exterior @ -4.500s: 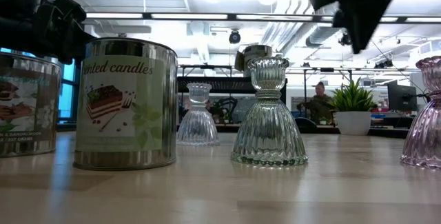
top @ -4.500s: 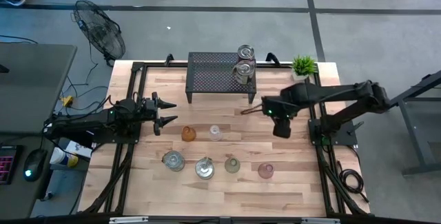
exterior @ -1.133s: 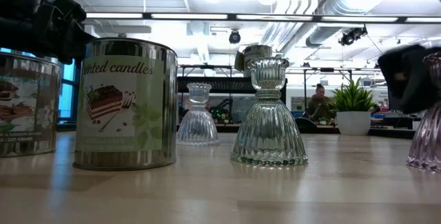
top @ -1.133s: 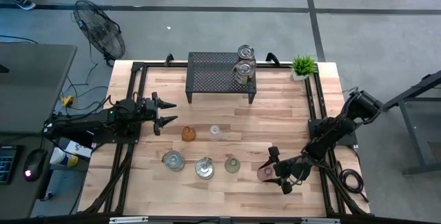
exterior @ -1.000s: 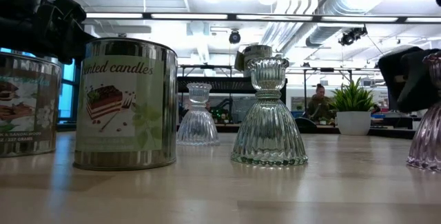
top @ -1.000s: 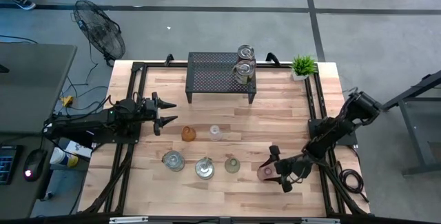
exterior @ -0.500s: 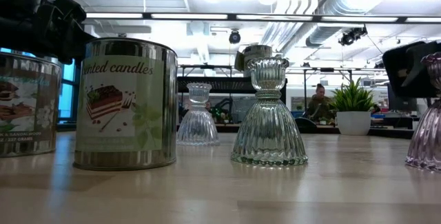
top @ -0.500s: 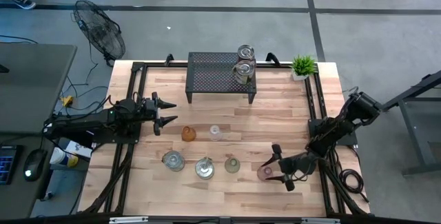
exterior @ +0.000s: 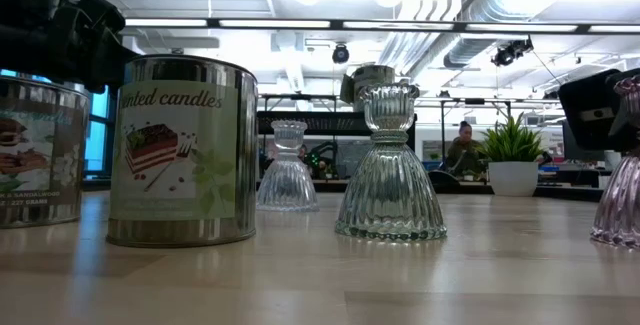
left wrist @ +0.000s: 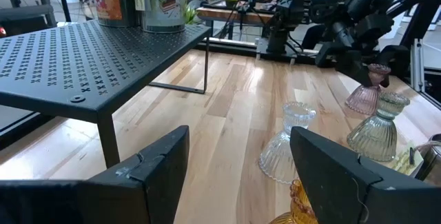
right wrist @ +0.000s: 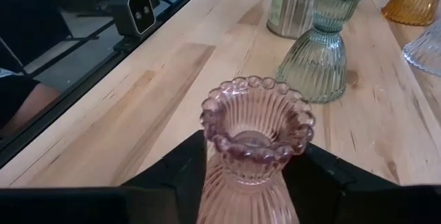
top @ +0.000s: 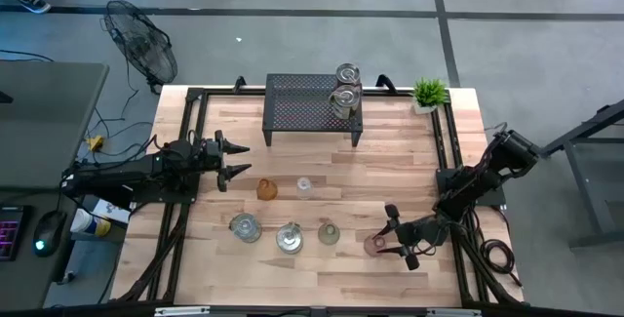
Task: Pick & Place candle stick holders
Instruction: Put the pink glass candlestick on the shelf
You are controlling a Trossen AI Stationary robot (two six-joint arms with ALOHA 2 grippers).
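At the counter's point(top: 322, 268) near right, the right pincer point(top: 386, 238) is drawing its fingers together around the pinkish holder point(right wrist: 253, 151), not yet clamping it, while the left pincer point(top: 237, 159) waits apart.

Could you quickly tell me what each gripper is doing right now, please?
Left gripper: open, holding nothing.
Right gripper: fingers on either side of the pink holder; grip cannot be told.
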